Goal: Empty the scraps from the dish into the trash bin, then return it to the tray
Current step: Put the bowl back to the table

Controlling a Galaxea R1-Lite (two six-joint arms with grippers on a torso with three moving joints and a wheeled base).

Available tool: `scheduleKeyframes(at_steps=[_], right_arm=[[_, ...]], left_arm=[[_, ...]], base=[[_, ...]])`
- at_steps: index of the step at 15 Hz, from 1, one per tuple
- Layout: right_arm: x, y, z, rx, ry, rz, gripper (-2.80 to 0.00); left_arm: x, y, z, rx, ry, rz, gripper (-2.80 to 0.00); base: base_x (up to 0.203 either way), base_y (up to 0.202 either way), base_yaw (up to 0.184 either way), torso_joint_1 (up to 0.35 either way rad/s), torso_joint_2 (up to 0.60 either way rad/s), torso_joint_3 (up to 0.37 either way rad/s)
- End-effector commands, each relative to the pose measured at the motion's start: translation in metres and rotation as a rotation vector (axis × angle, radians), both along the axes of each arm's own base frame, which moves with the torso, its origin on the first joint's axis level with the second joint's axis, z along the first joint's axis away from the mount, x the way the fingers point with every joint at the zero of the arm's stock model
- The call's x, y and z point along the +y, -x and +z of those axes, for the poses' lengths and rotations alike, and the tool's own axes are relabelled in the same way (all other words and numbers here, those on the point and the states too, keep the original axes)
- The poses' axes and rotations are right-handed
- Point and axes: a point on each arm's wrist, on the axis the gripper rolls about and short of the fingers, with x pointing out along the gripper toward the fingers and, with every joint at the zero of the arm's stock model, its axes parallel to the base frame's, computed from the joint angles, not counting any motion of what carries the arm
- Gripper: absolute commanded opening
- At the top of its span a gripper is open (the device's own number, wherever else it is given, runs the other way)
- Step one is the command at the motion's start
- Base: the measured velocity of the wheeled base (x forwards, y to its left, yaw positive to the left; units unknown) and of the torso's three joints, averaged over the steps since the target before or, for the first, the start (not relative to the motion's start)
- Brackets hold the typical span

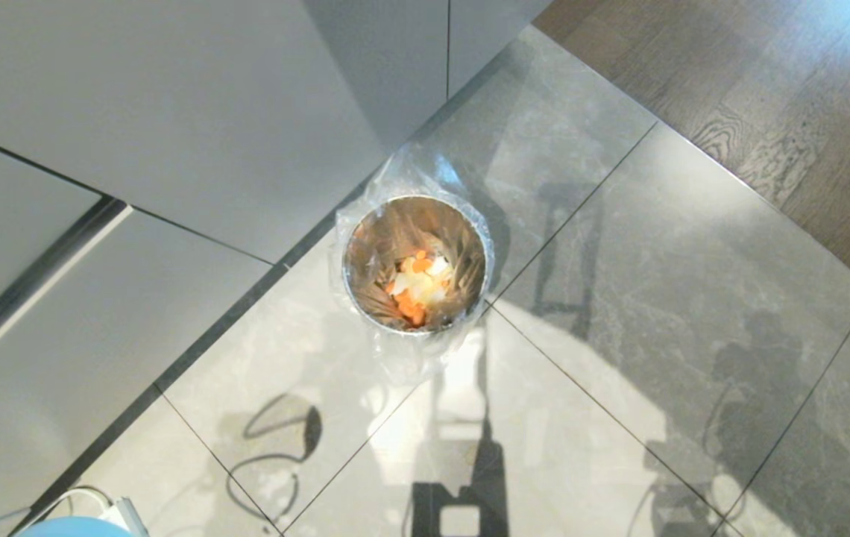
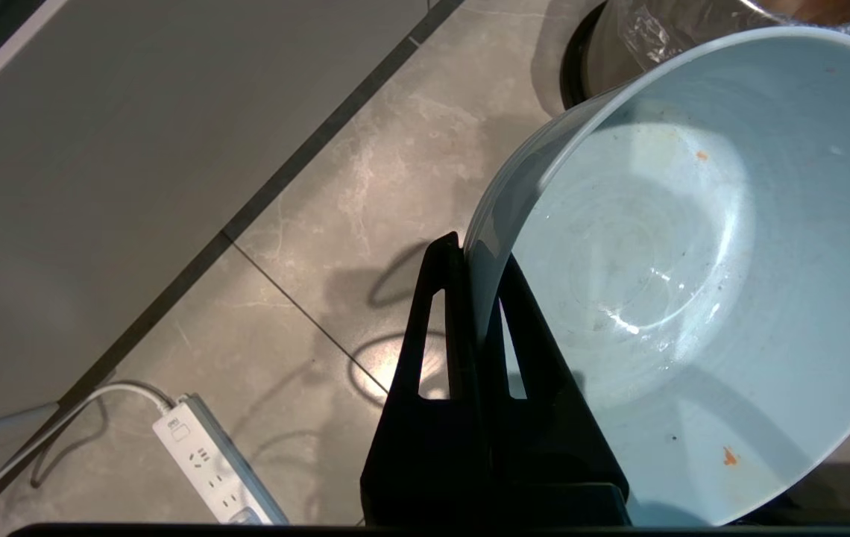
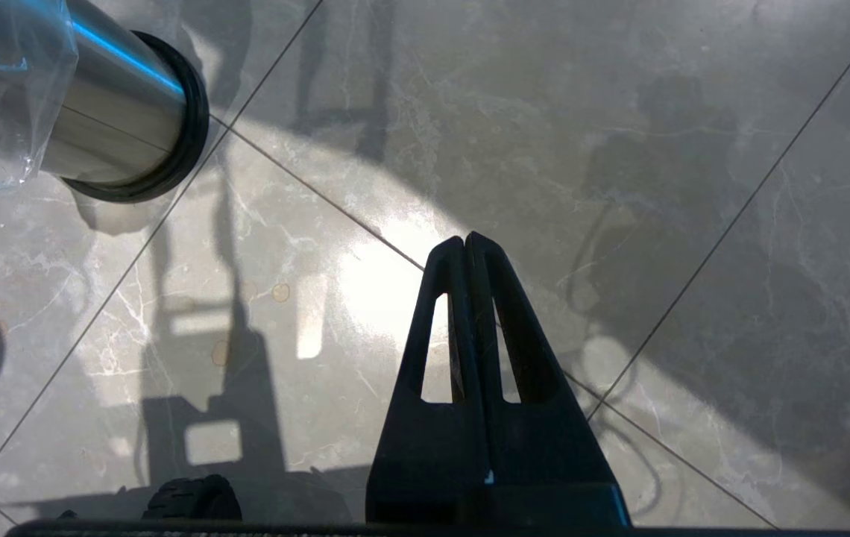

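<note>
The trash bin [image 1: 415, 261], shiny metal lined with a clear bag, stands on the tiled floor. The scraps [image 1: 417, 287], orange and pale bits, lie at its bottom. Neither arm shows in the head view. In the left wrist view my left gripper [image 2: 479, 253] is shut on the rim of the dish [image 2: 693, 261], one finger inside and one outside. The dish is tilted, its pale bluish inside bare except for tiny orange crumbs [image 2: 728, 456]. The bin's base [image 2: 581, 52] lies just beyond it. My right gripper [image 3: 466, 242] hangs shut and empty over the floor, off to the side of the bin [image 3: 112, 112]. The tray is out of view.
Grey cabinet fronts [image 1: 134, 112] run along the left behind the bin. A white power strip [image 2: 209, 462] with its cable lies on the tiles near the cabinets. Wooden flooring [image 1: 768, 74] begins at the upper right. Tiled floor [image 1: 656, 335] spreads to the right of the bin.
</note>
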Motion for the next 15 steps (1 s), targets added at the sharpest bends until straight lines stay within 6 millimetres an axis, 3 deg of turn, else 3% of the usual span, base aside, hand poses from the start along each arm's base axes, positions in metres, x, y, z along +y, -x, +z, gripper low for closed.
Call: scheduleKeyframes(at_steps=[1, 15], right_arm=[[0.0000, 0.0000, 0.0000, -0.001, -0.001, 0.000, -2.80], [0.0000, 0.0000, 0.0000, -0.001, -0.001, -0.001, -2.80]], left_arm=[[0.0000, 0.0006, -0.0001, -0.008, 0.000, 0.002, -2.80], [0.0001, 0.0006, -0.0001, -0.008, 0.002, 0.005, -2.80]], base=[[0.000, 0.000, 0.000, 0.000, 0.00, 0.000], [0.000, 0.000, 0.000, 0.000, 0.00, 0.000]])
